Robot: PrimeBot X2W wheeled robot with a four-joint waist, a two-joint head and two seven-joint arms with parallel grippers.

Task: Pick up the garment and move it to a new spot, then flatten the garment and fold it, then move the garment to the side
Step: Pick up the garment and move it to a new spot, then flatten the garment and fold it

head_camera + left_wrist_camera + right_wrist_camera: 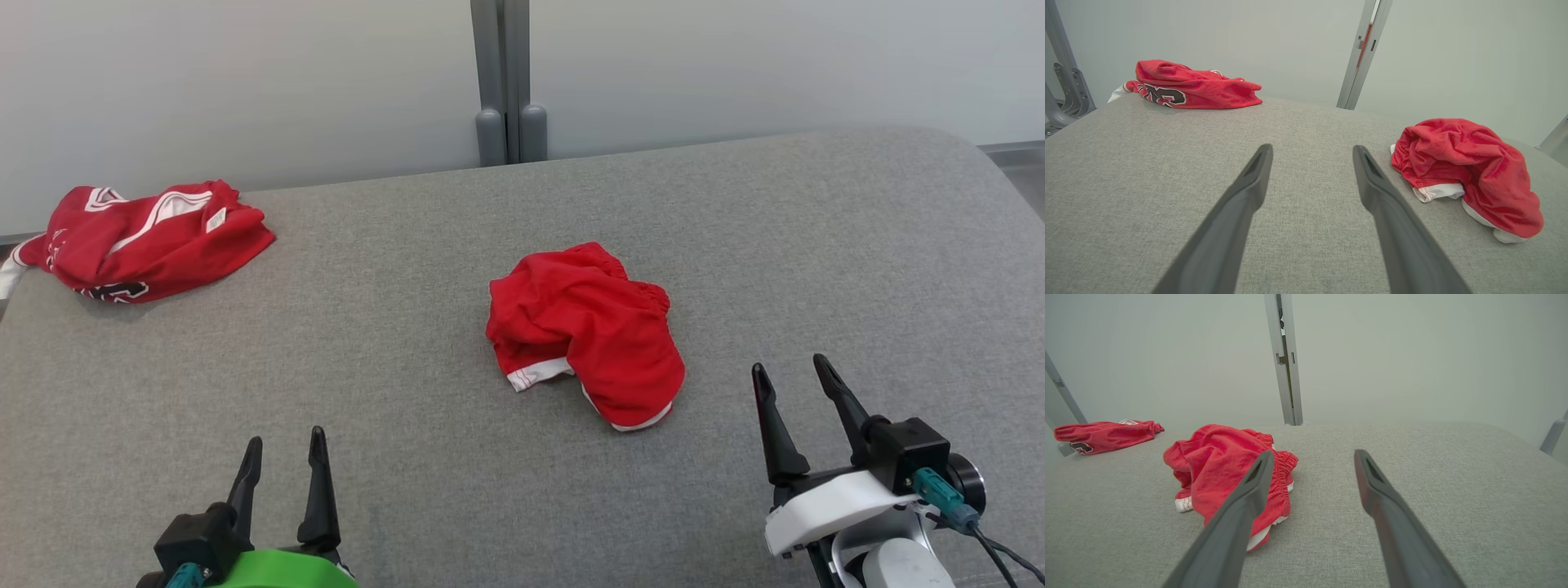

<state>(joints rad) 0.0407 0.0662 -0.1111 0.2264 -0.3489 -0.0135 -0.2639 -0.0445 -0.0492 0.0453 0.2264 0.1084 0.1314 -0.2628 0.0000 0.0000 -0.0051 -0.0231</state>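
Found crumpled red fabric shorts with white hem (584,331) mid grey upholstered bench (392,384) — bunched, long axis slanting far-left to near-right. Judged right claw (789,364) nearer: shorts ahead, to its left. Placed left claw (286,436) farther off, shorts ahead-right. Saw both claws spread wide, empty. Noted red-and-white jersey (147,241) at far-left edge — well apart.
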